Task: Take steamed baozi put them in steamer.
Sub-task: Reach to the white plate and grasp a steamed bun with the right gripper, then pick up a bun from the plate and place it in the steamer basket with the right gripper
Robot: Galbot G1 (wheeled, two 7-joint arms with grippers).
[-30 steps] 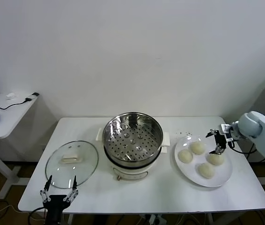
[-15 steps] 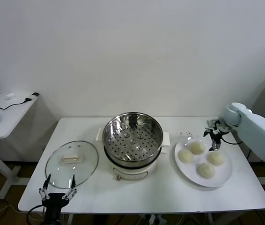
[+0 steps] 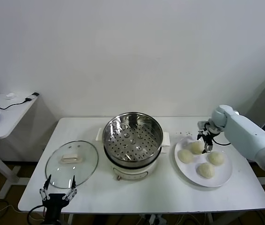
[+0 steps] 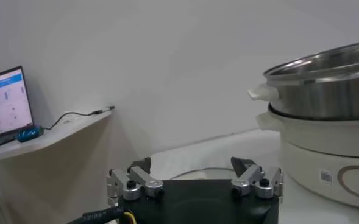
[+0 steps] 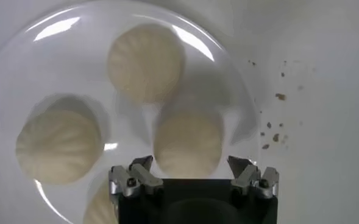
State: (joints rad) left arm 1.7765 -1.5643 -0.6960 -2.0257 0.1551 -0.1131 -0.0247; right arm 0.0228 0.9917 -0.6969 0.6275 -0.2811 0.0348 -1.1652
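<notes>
My right gripper (image 3: pixel 206 142) hangs over the plate of buns; nothing is in the steamer.

On the white tabletop (image 3: pixel 170 187) I see the steamer (image 3: pixel 133 136) at the middle, its holed tray bare, the glass lid (image 3: pixel 71 164) lying to its left and the white plate (image 3: pixel 219 177) to its right. All four buns (image 5: pixel 147 63) sit on the plate. My right gripper is just above the bun nearest the steamer's far side, jaws wide to either side of it, gripping nothing. My left gripper (image 3: pixel 57 196) waits at the tabletop's near edge by the lid, jaws wide and empty.
</notes>
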